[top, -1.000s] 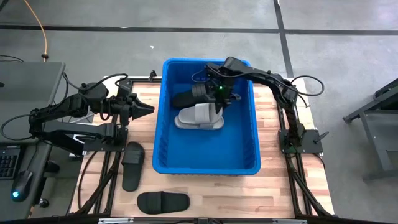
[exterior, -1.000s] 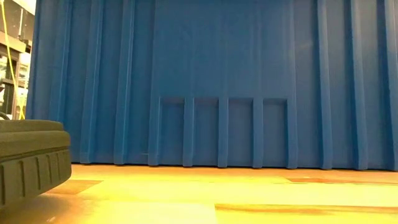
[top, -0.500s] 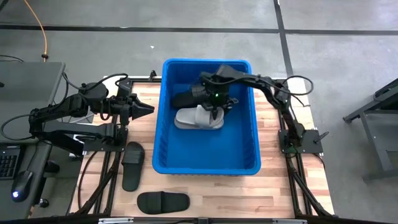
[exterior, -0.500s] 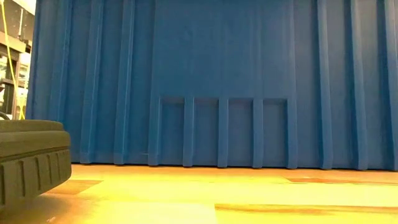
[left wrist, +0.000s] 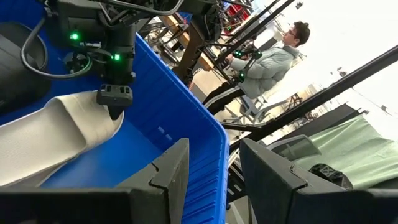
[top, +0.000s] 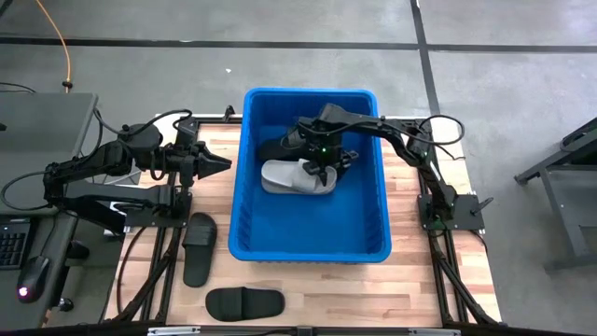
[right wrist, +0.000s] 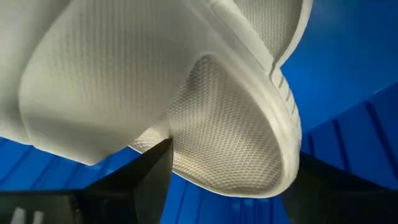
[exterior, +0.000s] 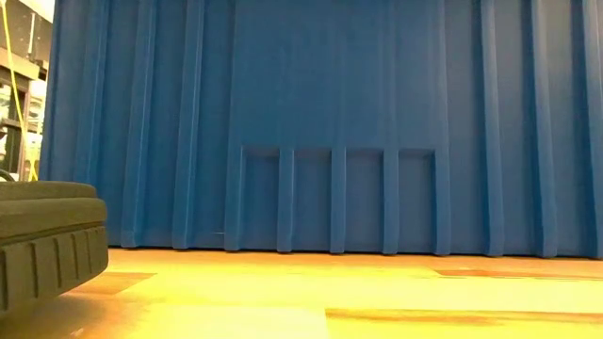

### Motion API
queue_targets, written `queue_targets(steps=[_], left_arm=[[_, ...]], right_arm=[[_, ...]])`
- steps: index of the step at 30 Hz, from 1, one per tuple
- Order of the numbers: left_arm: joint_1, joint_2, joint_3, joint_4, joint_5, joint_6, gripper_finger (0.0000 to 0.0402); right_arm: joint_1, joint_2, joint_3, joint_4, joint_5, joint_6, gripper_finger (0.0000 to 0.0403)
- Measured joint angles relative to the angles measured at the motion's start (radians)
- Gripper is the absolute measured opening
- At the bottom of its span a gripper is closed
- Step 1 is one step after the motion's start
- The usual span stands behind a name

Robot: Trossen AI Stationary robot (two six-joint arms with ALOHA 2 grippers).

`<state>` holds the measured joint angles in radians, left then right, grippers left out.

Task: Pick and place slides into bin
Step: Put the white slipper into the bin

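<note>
From the high view I note the bin (top: 312,175) standing mid-table, reaching the far edge. A light grey slide (top: 297,177) lies inside it, toward the far end, with a black slide (top: 277,149) partly hidden beyond it. My right gripper (top: 323,171) hangs over the grey slide, fingers spread, holding nothing. My left gripper (top: 216,164) waits outside the bin's left wall, pointing at it; I cannot tell its finger state here. Two further black slides lie on the table: one (top: 199,247) beside the bin's near-left corner, another (top: 244,302) at the near edge.

In the low view, the bin's ribbed wall (exterior: 330,122) fills the picture, with a dark sole edge (exterior: 47,240) nearest the camera.

In the left wrist view, the left fingers (left wrist: 171,171) stand apart around nothing; a person (left wrist: 270,59) stands beyond.

In the right wrist view, the grey slide (right wrist: 155,81) sits just ahead, its edge up against the right finger (right wrist: 155,174).
</note>
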<state>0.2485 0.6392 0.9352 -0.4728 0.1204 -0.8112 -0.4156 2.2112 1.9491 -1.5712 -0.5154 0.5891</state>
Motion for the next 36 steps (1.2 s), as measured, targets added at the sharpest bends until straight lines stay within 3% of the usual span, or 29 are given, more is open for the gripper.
queue_targets(steps=[8,13,21,28,36], left_arm=[[0.000,0.000,0.000,0.000,0.000,0.004,0.0133],[0.000,0.000,0.000,0.000,0.000,0.003,0.0133],[0.000,0.000,0.000,-0.001,0.000,0.003,0.0133],[0.000,0.000,0.000,-0.001,0.003,0.003,0.0133],[0.000,0.004,0.000,-0.001,0.003,0.004,0.0133]], right_arm=[[0.003,0.000,0.000,0.000,-0.086,0.035,0.0245],[-0.009,0.000,0.000,0.000,-0.010,0.106,0.0245],[-0.026,-0.007,0.000,0.075,-0.002,0.152,0.0245],[-0.071,-0.007,0.000,-0.003,0.034,0.136,0.0245],[-0.094,-0.016,0.000,0.003,-0.084,0.124,0.0245]])
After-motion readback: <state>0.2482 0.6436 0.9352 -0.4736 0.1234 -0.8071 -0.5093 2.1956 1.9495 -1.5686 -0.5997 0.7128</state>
